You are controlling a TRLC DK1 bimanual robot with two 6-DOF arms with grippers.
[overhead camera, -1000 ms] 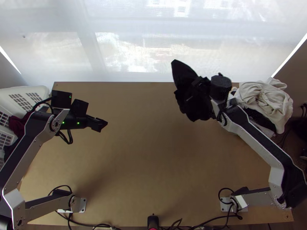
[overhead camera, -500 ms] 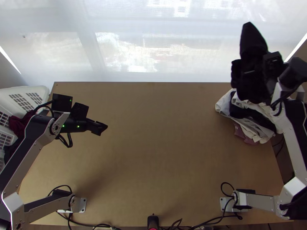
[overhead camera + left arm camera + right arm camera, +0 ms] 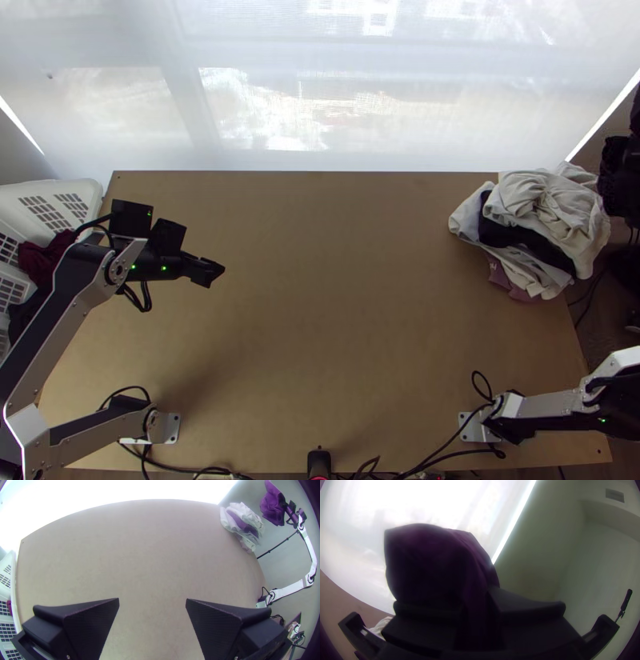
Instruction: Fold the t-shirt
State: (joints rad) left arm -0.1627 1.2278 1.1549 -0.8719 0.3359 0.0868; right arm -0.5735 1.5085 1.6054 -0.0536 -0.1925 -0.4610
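Note:
Off the table's right side, my right gripper (image 3: pixel 632 158) is at the top view's edge with a bunched dark cloth (image 3: pixel 614 180). In the right wrist view the gripper (image 3: pixel 478 601) is shut on this cloth (image 3: pixel 430 563), which looks purple there and bulges up beyond the fingers. From the left wrist view, the bunched cloth (image 3: pixel 273 505) hangs in the air past the garment pile. My left gripper (image 3: pixel 210 270) stays over the table's left part; in its wrist view the gripper (image 3: pixel 152 599) stands open with nothing between its fingers.
A heap of white, black and mauve garments (image 3: pixel 544 216) lies at the table's (image 3: pixel 336 320) far right corner. White slatted baskets (image 3: pixel 60 192) stand at the left edge, with dark red cloth (image 3: pixel 40 260) inside. Cables (image 3: pixel 400 474) run along the near edge.
The right arm has swung right, carrying the dark cloth from above the table past the garment heap and off the right side. The left gripper has barely shifted.

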